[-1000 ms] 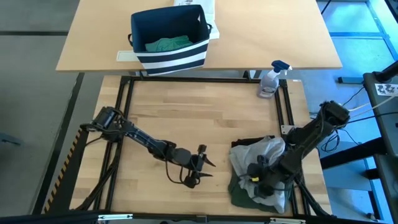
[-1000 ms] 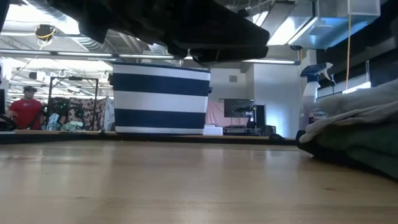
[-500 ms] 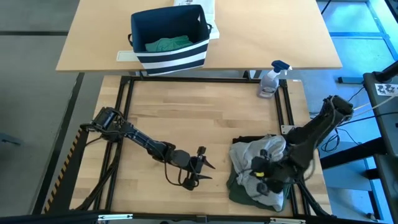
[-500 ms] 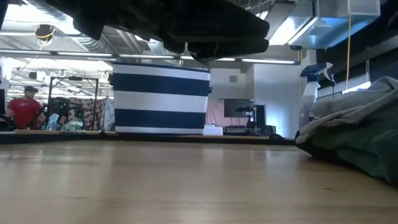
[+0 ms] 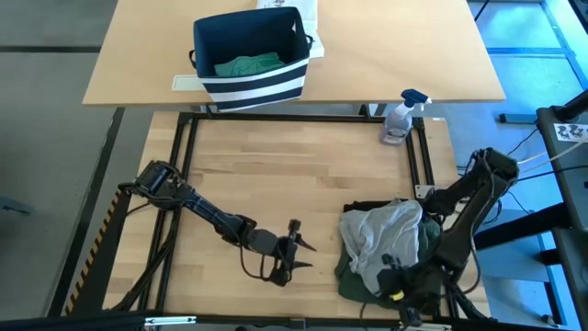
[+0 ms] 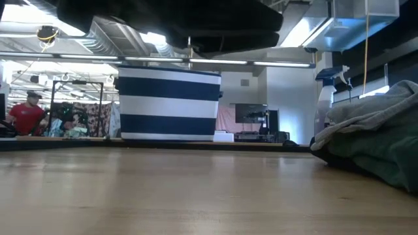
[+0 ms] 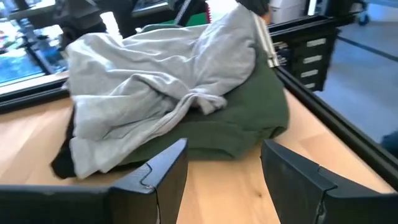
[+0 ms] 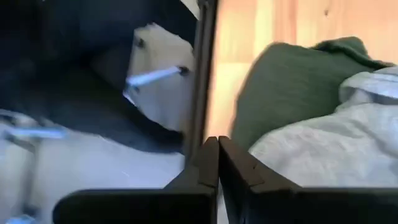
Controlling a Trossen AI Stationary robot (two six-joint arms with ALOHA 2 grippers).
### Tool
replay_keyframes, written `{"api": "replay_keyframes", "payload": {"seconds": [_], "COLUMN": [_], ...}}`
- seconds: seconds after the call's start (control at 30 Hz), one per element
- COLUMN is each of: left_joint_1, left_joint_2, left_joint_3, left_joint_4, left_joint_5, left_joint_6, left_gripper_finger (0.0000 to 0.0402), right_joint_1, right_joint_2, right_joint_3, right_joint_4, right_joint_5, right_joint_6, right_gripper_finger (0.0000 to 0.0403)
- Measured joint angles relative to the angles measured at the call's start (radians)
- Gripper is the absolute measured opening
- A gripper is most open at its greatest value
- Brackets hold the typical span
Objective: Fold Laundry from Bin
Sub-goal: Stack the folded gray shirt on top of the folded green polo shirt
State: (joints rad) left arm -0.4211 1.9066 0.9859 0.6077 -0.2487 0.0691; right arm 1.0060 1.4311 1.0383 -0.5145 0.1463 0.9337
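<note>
Laundry pile (image 5: 381, 241) sits near right, grey over green; my right gripper (image 5: 397, 292), fingers together and empty, could snag it. Left gripper (image 5: 292, 248) waits, fingers apart.

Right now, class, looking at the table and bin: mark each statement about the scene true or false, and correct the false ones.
1. The grey garment lies on top of the dark green one. True.
2. The bin is empty. False: a teal-green cloth lies in it.
3. The left gripper is open and holds nothing. True.
4. The right gripper is wide open. False: its fingers are shut together.
5. The spray bottle stands inside the bin. False: it stands apart, at the table's far right corner.
</note>
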Motion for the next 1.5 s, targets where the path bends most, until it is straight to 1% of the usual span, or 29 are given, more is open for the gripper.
{"api": "replay_keyframes", "payload": {"seconds": [0.03,0.2,0.27,0.33,0.47,0.53,0.6,0.63,0.67,0.7,0.73,0.8,0.9,1.0,1.1,1.2,1.27,1.33,1.4,1.5], "left_joint_1": [0.000,-0.002,-0.007,-0.014,-0.038,-0.048,-0.055,-0.059,-0.061,-0.063,-0.065,-0.070,-0.073,-0.078,-0.081,-0.083,-0.084,-0.086,-0.089,-0.091], "left_joint_2": [0.000,0.000,0.000,0.000,0.000,0.000,0.000,0.000,0.000,0.000,0.000,0.000,0.000,0.000,0.000,0.000,0.000,0.000,0.000,0.000], "left_joint_3": [0.000,0.000,0.001,0.001,0.001,0.001,0.001,0.001,0.001,0.001,0.001,0.001,0.001,0.001,0.001,0.001,0.001,0.001,0.001,0.001], "left_joint_4": [-0.001,-0.007,-0.018,-0.028,-0.066,-0.079,-0.087,-0.089,-0.090,-0.091,-0.092,-0.096,-0.098,-0.101,-0.100,-0.100,-0.100,-0.102,-0.102,-0.102], "left_joint_5": [-0.016,-0.051,-0.055,-0.066,-0.119,-0.145,-0.171,-0.182,-0.188,-0.189,-0.191,-0.203,-0.206,-0.206,-0.206,-0.207,-0.207,-0.207,-0.207,-0.207], "left_joint_6": [-0.005,-0.047,-0.078,-0.106,-0.144,-0.148,-0.156,-0.163,-0.168,-0.172,-0.175,-0.181,-0.195,-0.198,-0.198,-0.199,-0.203,-0.217,-0.221,-0.221], "left_gripper_finger": [0.0195,0.0195,0.0195,0.0195,0.0195,0.0195,0.0195,0.0195,0.0195,0.0195,0.0195,0.0195,0.0195,0.0195,0.0195,0.0195,0.0195,0.0195,0.0195,0.0195], "right_joint_1": [-0.007,-0.041,-0.069,-0.087,-0.097,-0.096,-0.092,-0.085,-0.085,-0.085,-0.085,-0.084,-0.082,-0.084,-0.084,-0.082,-0.082,-0.083,-0.083,-0.083], "right_joint_2": [0.010,0.027,0.024,0.023,0.041,0.063,0.083,0.088,0.093,0.100,0.108,0.127,0.149,0.189,0.261,0.334,0.376,0.398,0.403,0.400], "right_joint_3": [0.003,0.009,0.010,0.036,0.189,0.297,0.395,0.422,0.437,0.443,0.443,0.440,0.439,0.441,0.441,0.441,0.441,0.441,0.440,0.441], "right_joint_4": [-0.014,-0.013,-0.028,-0.122,-0.411,-0.536,-0.595,-0.607,-0.607,-0.593,-0.576,-0.568,-0.535,-0.494,-0.452,-0.463,-0.487,-0.516,-0.538,-0.574], "right_joint_5": [0.002,0.098,0.106,0.106,0.111,0.158,0.229,0.240,0.226,0.185,0.140,0.085,0.012,-0.027,-0.062,-0.094,-0.112,-0.114,-0.113,-0.109], "right_joint_6": [-0.039,-0.280,-0.316,-0.330,-0.344,-0.369,-0.396,-0.408,-0.422,-0.441,-0.445,-0.436,-0.387,-0.366,-0.454,-0.542,-0.566,-0.590,-0.601,-0.603], "right_gripper_finger": [0.0010,0.0010,0.0010,0.0010,0.0010,0.0010,0.0010,0.0010,0.0012,0.0017,0.0025,0.0051,0.0111,0.0186,0.0256,0.0302,0.0313,0.0309,0.0293,0.0253]}}
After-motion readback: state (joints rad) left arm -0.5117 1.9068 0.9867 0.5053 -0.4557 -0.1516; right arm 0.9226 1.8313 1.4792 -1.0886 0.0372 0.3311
